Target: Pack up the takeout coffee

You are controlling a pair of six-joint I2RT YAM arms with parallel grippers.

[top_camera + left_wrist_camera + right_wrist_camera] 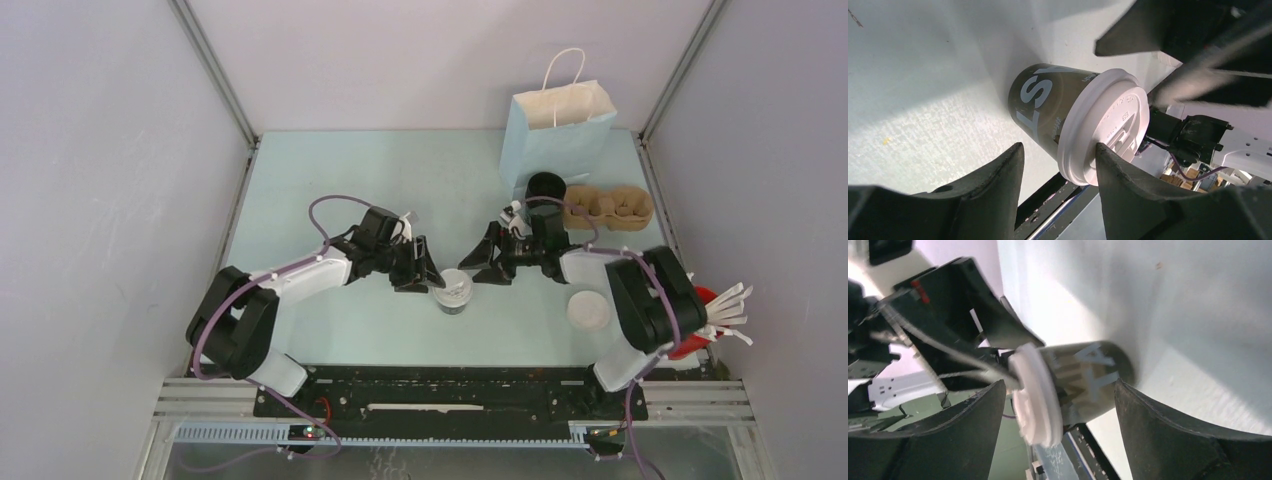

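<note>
White-lidded dark cup [455, 293] upright at ctr, blue paper bag [558, 135] standing rear-right.

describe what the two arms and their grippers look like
The left arm and right arm both have white links between bulky black joints, each with a looping purple cable running along it. The left gripper and right gripper are all black, with two broad wedge-shaped fingers tapering to blunt tips.

A dark cup [1088, 375] with a white lid [1035, 395] stands between the left pincer's partly closed fingers.
</note>
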